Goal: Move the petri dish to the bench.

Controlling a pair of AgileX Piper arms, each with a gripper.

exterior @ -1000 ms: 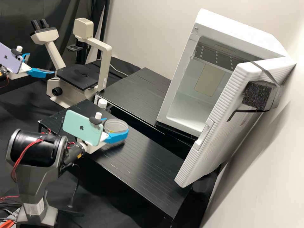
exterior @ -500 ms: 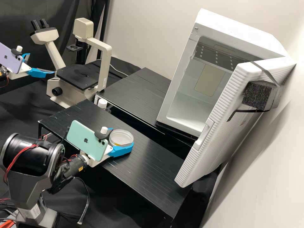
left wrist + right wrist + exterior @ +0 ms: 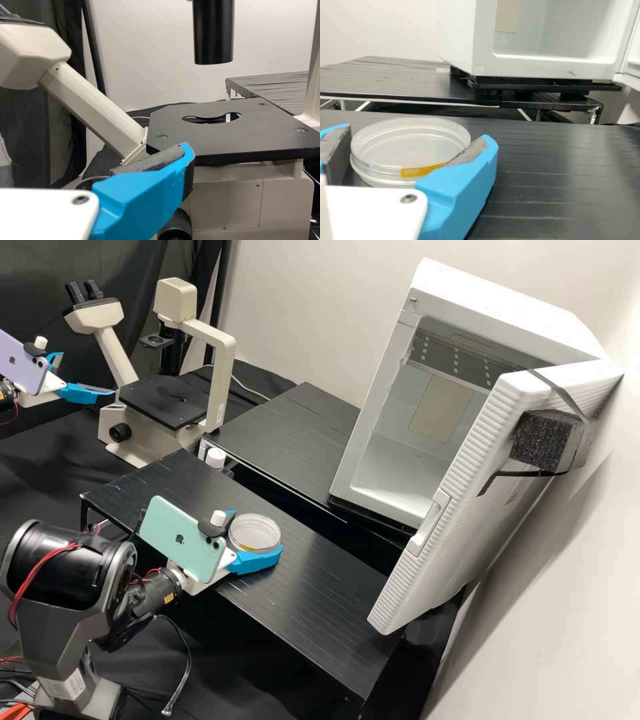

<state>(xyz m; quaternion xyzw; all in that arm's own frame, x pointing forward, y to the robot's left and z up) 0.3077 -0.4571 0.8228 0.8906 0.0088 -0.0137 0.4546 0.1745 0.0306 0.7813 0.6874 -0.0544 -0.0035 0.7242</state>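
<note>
Big white cabinet [image 3: 493, 300] sits, door open, past the far long edge of my black bench [image 3: 320, 593]. Microscope [image 3: 221, 373]'s off toward the left end. My right arm [image 3: 60, 623] comes in low over the near long edge, wrist roughly level. Left gripper [image 3: 89, 373]'s way over by the scope, spread and empty. Right gripper [image 3: 418, 134] looks open round the petri dish [image 3: 410, 145], which is round (no long axis), near that far edge. Probably back away from the dish next.
</note>
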